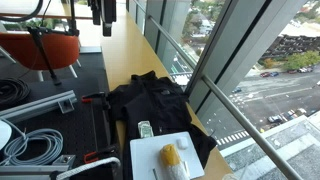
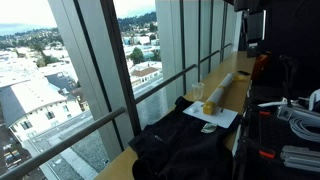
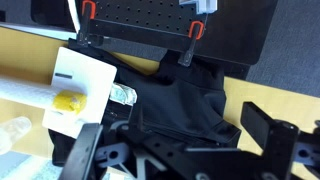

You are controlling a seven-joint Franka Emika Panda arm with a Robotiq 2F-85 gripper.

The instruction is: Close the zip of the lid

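Note:
The black fabric jacket (image 1: pixel 150 105) lies rumpled on the wooden table by the window. It shows in both exterior views (image 2: pixel 185 140) and fills the middle of the wrist view (image 3: pixel 185 100). Its cloth is creased, and I cannot make out the zip. A white board (image 3: pixel 85 85) with a yellow object (image 3: pixel 66 101) lies at one end of the jacket. My gripper (image 3: pixel 175 140) is open and empty, well above the jacket with a finger on each side of it.
A black pegboard (image 3: pixel 150 25) with red clamps borders the table. Cables (image 1: pixel 30 140) and an orange chair (image 1: pixel 40 45) are beyond it. The window rail (image 2: pixel 150 85) runs along the table's other side. A small labelled item (image 3: pixel 122 94) touches the jacket.

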